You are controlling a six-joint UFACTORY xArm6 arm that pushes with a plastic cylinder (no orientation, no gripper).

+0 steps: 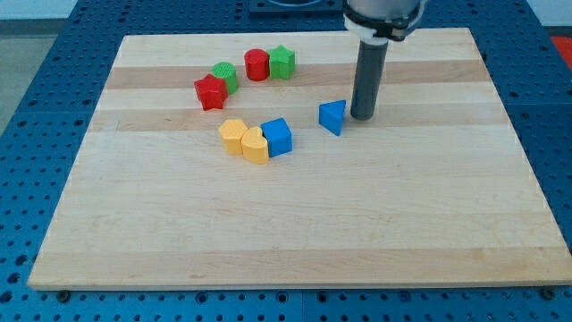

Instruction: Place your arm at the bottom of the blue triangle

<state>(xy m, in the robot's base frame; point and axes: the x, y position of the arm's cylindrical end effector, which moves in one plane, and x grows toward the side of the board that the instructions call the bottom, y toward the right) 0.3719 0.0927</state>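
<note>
Coloured blocks on a pale striped wooden board (295, 233)

Blue triangle block (332, 116), blue cube (278, 137), two yellow blocks (233, 136) (255, 145), red star-shaped block (210, 92), red cylinder (256, 64), two green blocks (225, 75) (282, 62); dark grey rod, my tip (362, 117); blue perforated table (54, 54).

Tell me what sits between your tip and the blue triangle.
Nothing. In the camera view, my tip stands just off the blue triangle on the view's right, with only a sliver of bare board between.

The arm (382, 18) is cut off by the view's top edge. The red star block (210, 92) hides part of the green block (225, 75) behind it.
</note>
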